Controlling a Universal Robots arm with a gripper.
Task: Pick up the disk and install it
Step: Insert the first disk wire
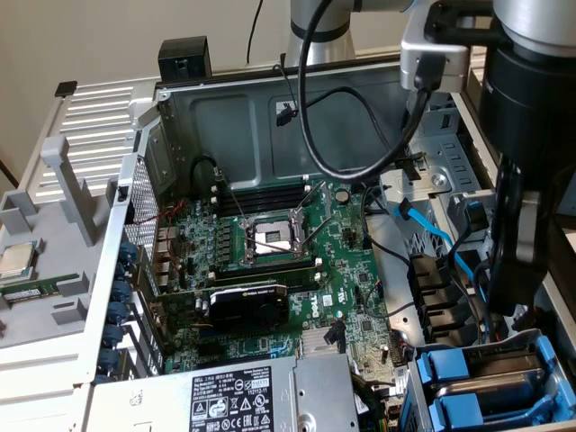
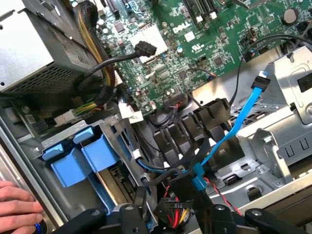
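Two blue plastic drive frames (image 1: 459, 373) (image 2: 85, 158) sit side by side in the drive cage at the case's near corner, on the exterior view's right. I take one of them for the disk's frame but cannot tell which, as the metal body is hidden inside the cage. My gripper (image 1: 506, 306) (image 2: 170, 204) hangs from the arm just above and behind that cage, over a bundle of black, red and yellow cables. Its fingers (image 2: 140, 197) stand apart and hold nothing.
A blue SATA cable (image 1: 432, 229) (image 2: 234, 131) runs loose across the bay beside the gripper. The power-supply box (image 1: 243, 396) (image 2: 29, 53) and the motherboard (image 1: 351, 297) fill the case. A person's hand (image 2: 14, 204) rests at the case's edge. A small processor chip (image 1: 16, 261) lies outside the case.
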